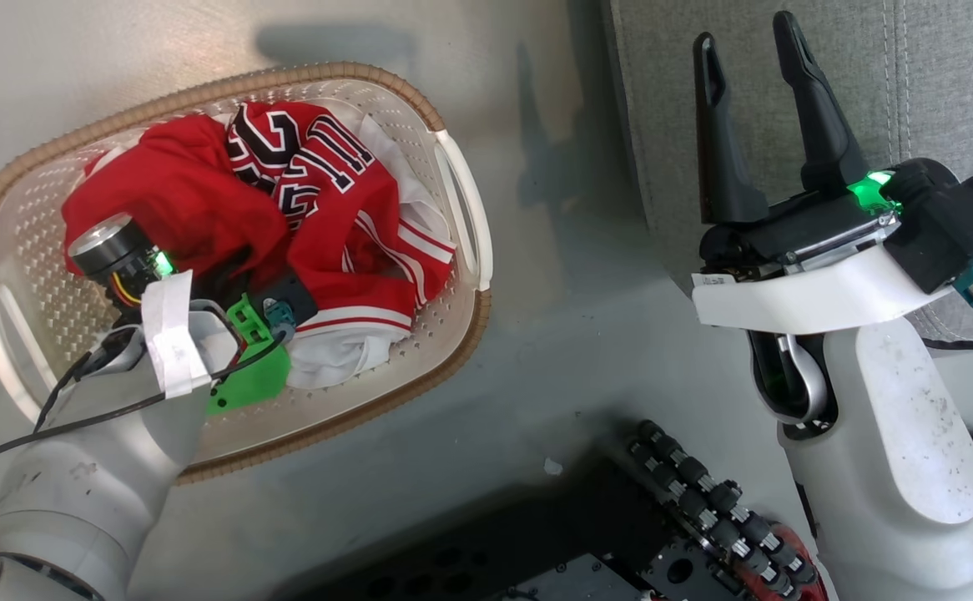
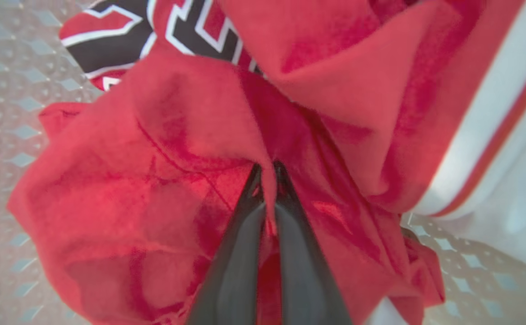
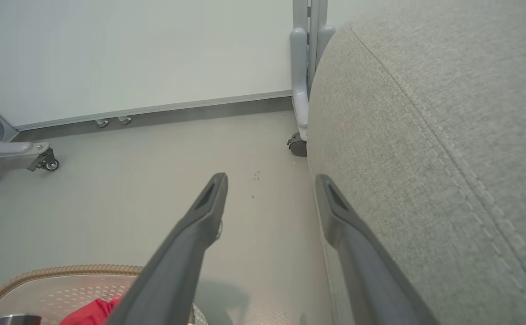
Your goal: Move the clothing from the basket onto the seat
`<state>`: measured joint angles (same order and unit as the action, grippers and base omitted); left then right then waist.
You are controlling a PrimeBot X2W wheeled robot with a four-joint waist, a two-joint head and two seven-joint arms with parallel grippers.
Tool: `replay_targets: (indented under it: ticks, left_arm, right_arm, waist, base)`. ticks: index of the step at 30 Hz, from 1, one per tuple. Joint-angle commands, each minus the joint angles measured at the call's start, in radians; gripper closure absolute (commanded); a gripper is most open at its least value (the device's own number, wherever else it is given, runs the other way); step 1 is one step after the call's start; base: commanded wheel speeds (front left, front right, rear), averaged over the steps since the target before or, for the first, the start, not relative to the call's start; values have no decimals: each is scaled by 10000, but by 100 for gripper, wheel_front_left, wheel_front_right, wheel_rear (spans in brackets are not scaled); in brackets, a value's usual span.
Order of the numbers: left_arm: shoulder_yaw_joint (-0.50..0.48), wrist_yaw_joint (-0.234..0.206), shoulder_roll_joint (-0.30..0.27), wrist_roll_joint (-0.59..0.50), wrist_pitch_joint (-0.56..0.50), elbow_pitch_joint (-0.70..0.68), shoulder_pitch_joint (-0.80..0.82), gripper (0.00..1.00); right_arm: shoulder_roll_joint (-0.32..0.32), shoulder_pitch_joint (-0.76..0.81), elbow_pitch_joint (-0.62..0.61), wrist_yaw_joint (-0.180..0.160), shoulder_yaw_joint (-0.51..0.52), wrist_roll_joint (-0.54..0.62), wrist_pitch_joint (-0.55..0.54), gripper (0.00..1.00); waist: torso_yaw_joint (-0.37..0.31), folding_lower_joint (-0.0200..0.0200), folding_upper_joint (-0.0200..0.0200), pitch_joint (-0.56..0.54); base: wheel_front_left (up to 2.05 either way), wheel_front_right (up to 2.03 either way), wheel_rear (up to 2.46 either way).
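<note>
Inside the basket (image 1: 463,200), left claw (image 2: 267,169) tight on red clothing (image 2: 154,180), tips (image 2: 284,183) half-hidden; right claw (image 1: 747,33) wide.

At upper left of the head view, the cream perforated plastic basket with brown woven rim (image 1: 330,70) sits on the pale grey floor (image 1: 553,359), crumpled red fabric clothing with white trim (image 1: 194,192) inside it. The large grey woven-fabric seat (image 1: 945,75) lies upper right, well apart. The left gripper (image 2: 267,168) is in the clothing, a fold between its fingers; the right gripper (image 1: 745,29) stands before the seat's left edge.
</note>
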<state>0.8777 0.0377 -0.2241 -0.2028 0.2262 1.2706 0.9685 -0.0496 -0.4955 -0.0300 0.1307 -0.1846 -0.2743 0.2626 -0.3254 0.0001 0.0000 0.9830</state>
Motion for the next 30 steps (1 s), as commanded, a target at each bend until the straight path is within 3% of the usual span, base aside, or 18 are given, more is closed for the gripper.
replay_targets:
  ticks: [1,5,11,18,30]
  left_arm:
    - [26,-45,87,77,114,14,81,100]
    - [29,7,311,287,255,10,-195,100]
    - [-199,-251,747,806,405,-345,-967,100]
    - [-1006,-325,980,2129,402,-2024,-2429,100]
    - [-2082,-620,1170,3369,397,-5106,-4610,100]
  right_arm:
    - [-12,-93,51,1,38,101,35,0]
    - [-16,66,153,1,106,294,35,0]
    - [-21,579,402,1,185,622,35,0]
    - [-25,1365,682,1,379,957,35,0]
    - [-26,2900,1048,1,553,1555,35,0]
  waist:
    - [139,-1,0,-192]
    - [394,-1,0,-682]
    - [862,-1,0,-1867]
    - [1440,-1,0,-3526]
    - [2123,-1,0,-6455]
  base:
    - [0,0,0]
    - [0,0,0]
    - [0,0,0]
    - [0,0,0]
    - [0,0,0]
